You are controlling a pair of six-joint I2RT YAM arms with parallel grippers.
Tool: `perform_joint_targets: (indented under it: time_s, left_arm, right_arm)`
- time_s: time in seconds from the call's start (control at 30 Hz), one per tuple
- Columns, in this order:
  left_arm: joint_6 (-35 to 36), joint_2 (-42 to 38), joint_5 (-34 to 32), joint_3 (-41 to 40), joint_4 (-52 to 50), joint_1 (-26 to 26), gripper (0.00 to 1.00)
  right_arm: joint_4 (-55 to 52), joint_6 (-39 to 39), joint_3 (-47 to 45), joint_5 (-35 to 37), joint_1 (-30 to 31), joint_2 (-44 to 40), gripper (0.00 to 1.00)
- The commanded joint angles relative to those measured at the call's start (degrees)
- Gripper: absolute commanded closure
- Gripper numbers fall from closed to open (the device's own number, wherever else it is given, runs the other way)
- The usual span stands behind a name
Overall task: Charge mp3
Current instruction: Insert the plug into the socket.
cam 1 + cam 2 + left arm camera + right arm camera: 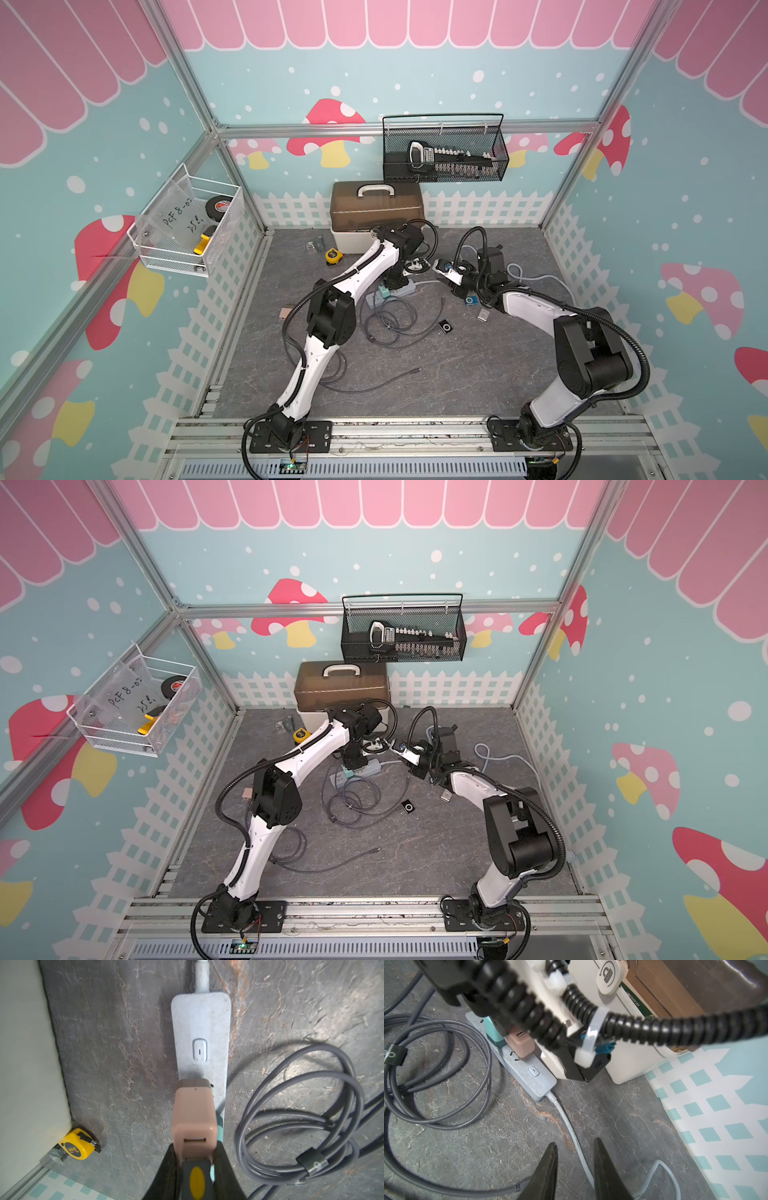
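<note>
Power strip (409, 286): centre of both top views. Grey cable coil (310, 1160): just below it. My right gripper (575, 1142): jaws parted, empty. My left gripper (196, 1147): pinching pink charger (194, 1109) against strip. Black mp3 player (445, 327): right of coil, untouched.

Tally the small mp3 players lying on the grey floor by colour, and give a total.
Blue mp3 player: 1
Silver mp3 player: 1
Black mp3 player: 1
Total: 3
</note>
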Motion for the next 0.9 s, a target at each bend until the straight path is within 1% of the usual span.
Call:
perform_joint_targets:
  time_s: [0.0,0.23,0.6,0.73,0.87]
  left_arm:
    - [0.75,5.94,1.89,-0.01,2.83,1.55,0.98]
    - [-0.13,8.43,1.45,1.44,2.99,1.87,0.96]
    - [-0.31,9.65,2.45,-0.07,3.07,1.32,0.93]
    - [-1.89,8.76,2.50,1.38,3.64,1.23,0.86]
    - [-2.83,4.98,4.06,4.32,6.61,1.33,0.78]
  right_arm:
    - [-1.39,0.66,0.41,-1.91,-0.61,-1.50,0.72]
    - [-4.63,-0.08,1.58,-1.98,-0.81,-2.27,0.72]
    - [-5.86,-0.48,2.00,-1.71,-0.81,-2.33,0.72]
    - [-5.29,-0.43,1.99,-1.22,-0.90,-2.67,0.71]
    - [-4.37,0.79,1.59,-0.25,-1.16,-3.36,0.71]
